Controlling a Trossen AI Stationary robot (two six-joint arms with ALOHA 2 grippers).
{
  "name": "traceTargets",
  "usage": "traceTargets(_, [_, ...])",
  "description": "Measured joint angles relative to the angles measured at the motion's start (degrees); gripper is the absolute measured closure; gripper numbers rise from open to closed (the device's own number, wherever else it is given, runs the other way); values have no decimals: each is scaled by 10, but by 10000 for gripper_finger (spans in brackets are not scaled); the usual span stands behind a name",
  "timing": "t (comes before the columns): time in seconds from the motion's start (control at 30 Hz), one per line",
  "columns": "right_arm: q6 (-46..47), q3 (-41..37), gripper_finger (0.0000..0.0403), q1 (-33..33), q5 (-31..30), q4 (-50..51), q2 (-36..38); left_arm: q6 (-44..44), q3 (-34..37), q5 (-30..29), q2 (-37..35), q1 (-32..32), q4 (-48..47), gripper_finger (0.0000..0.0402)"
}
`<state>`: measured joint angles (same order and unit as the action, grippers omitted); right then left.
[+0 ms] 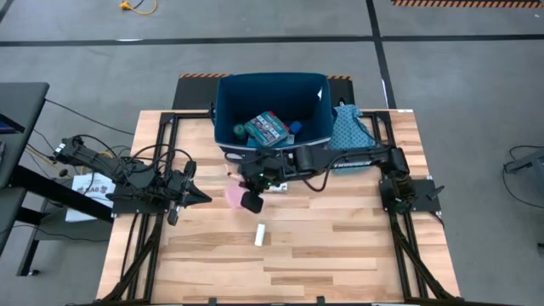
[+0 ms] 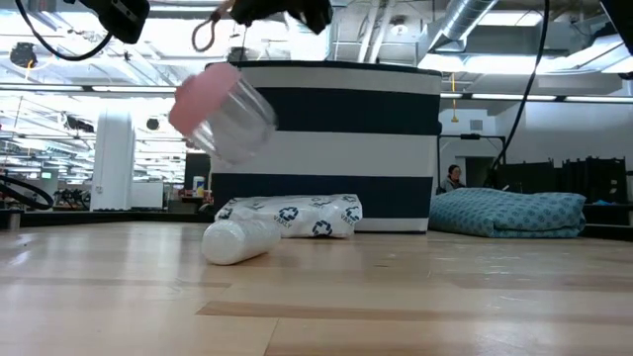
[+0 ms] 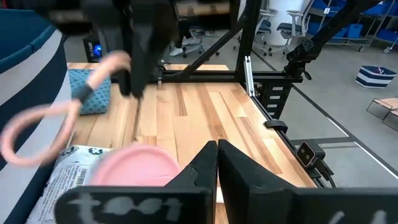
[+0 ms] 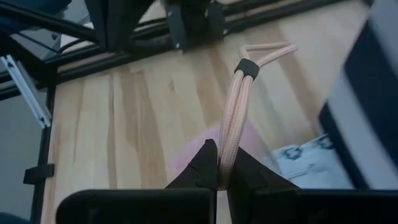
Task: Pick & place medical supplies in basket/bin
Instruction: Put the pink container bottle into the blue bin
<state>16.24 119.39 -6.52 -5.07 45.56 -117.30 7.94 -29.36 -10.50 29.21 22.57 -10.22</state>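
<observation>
Both arms are built of dark, nearly black links on black frame rails bolted along the table's (image 1: 340, 255) side edges, loose black cables looping beside the left arm (image 1: 127, 174), a white printed label on the right arm's (image 1: 357, 157) link, each ending in two tapered black fingers.

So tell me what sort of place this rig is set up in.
Probably an open industrial lab or workshop. The low view shows exposed ceiling ducts and a person seated far behind the striped bin; the left wrist view shows office chairs; the high view shows bare concrete floor around the table.
</observation>
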Motion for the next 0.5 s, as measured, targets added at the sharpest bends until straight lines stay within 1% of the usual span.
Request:
traceTargets(0.23, [-18,89,402,-1,-24,61,0,0,0,-1,0,0,0,401])
traceTargets(0.3, [-26,111,402,-1,-29,70,0,0,0,-9,0,0,1,402])
traceTargets(0.4, [-30,144,402,-1,-47,81,0,8,0,-45,0,0,1,401])
traceTargets(0.5, [-40,155,402,-1,-61,73,6,23,0,-110,0,0,2,401])
